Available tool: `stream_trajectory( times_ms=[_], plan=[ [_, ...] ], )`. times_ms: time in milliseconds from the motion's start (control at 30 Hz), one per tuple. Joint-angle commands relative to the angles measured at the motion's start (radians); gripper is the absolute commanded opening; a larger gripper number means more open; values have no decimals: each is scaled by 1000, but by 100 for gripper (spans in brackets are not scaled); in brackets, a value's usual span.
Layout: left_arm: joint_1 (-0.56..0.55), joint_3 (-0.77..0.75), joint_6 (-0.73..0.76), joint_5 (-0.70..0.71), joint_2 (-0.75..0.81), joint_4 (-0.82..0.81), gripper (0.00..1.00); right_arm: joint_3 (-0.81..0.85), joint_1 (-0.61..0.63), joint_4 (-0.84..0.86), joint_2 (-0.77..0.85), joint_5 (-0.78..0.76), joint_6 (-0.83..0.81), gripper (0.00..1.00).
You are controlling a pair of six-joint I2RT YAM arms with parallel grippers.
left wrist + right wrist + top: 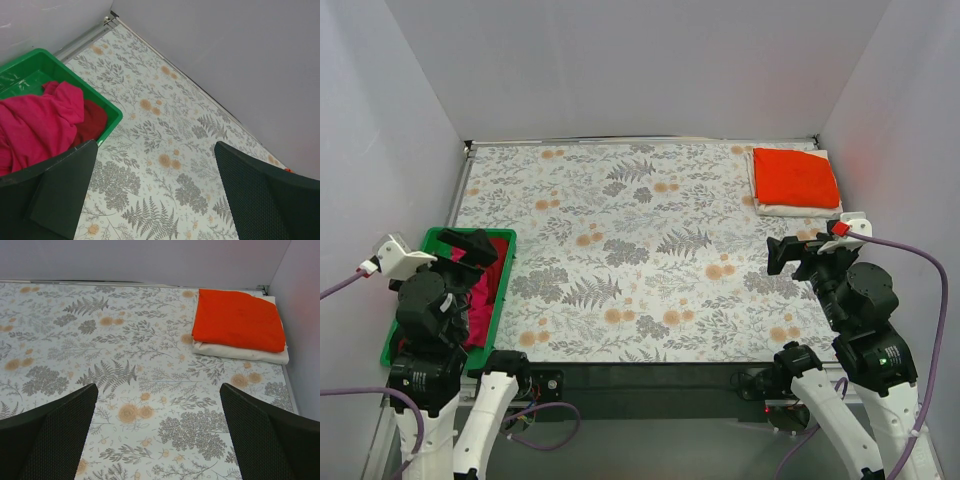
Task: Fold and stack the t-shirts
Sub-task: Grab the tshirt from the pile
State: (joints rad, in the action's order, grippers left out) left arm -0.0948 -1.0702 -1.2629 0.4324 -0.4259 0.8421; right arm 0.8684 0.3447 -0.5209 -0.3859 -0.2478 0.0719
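Observation:
A crumpled magenta-pink t-shirt [480, 300] [35, 125] lies in the green tray, over a darker red t-shirt [498, 252] [94, 122]. At the far right corner a folded orange-red t-shirt [794, 176] [235, 320] rests on a folded white t-shirt [790, 209] [240, 353]. My left gripper [470, 247] [156, 150] hovers over the tray's far end, open, with nothing between its fingers. My right gripper [790, 252] [158, 390] hangs open and empty above the cloth, some way in front of the folded stack.
The green plastic tray [505, 285] [107, 107] stands at the near left of the table. A floral tablecloth [640, 250] covers the table. White walls close in the left, back and right sides. The stack sits close to the right wall.

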Motion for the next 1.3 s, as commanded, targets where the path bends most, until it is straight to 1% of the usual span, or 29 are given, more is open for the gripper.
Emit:
stream_trajectory(
  times_ms=[0, 167, 267, 300, 367, 400, 433, 467, 500, 533, 567, 633, 733, 767, 867, 933, 1033, 1067, 1167, 1200, 1267],
  plan=[
    [-3, -4, -12, 55, -42, 41, 98, -14, 10, 51, -5, 38, 14, 98],
    [-3, 39, -65, 109, -132, 97, 98, -32, 10, 55, -8, 97, 49, 98],
    [-3, 88, -111, 138, -244, 104, 97, -46, 14, 58, -10, 119, 57, 99],
    [-3, 84, -125, 153, -311, 121, 97, -49, 16, 58, -10, 120, 57, 98],
    [-2, 90, -124, 210, -378, 101, 93, -54, 22, 58, -8, 128, 57, 98],
    [0, 99, -109, 218, -404, 82, 91, -54, 23, 58, -5, 131, 58, 98],
    [6, 104, -95, 218, -469, 66, 91, -55, 25, 58, -1, 133, 58, 98],
    [38, 96, -93, 191, -500, 54, 91, -58, 28, 58, 2, 137, 60, 98],
    [55, 92, -89, 177, -566, 40, 91, -58, 30, 58, 7, 142, 63, 98],
    [76, 99, -82, 171, -591, 28, 91, -58, 31, 58, 7, 142, 62, 98],
    [123, 108, -79, 170, -617, -3, 90, -58, 33, 58, 10, 146, 63, 98],
    [170, 130, -72, 154, -681, -34, 90, -60, 33, 56, 18, 147, 66, 98],
    [262, 165, -36, 141, -732, -125, 89, -68, 36, 55, 31, 154, 69, 98],
    [324, 170, -35, 117, -770, -158, 88, -69, 37, 55, 33, 156, 71, 98],
    [374, 161, -46, 98, -848, -205, 85, -77, 39, 52, 38, 163, 74, 98],
    [389, 151, -58, 91, -887, -224, 84, -75, 43, 53, 38, 163, 71, 98],
    [406, 113, -85, 85, -973, -225, 80, -75, 46, 52, 33, 160, 69, 98],
    [408, 105, -87, 89, -988, -232, 74, -72, 47, 52, 30, 162, 63, 98],
    [408, 93, -87, 86, -1028, -244, 61, -72, 47, 47, 22, 166, 65, 98],
    [408, 87, -87, 86, -1037, -244, 46, -72, 48, 48, 16, 168, 63, 98],
    [409, 81, -82, 85, -1033, -233, 32, -71, 47, 47, 9, 171, 62, 98]
  ],
)
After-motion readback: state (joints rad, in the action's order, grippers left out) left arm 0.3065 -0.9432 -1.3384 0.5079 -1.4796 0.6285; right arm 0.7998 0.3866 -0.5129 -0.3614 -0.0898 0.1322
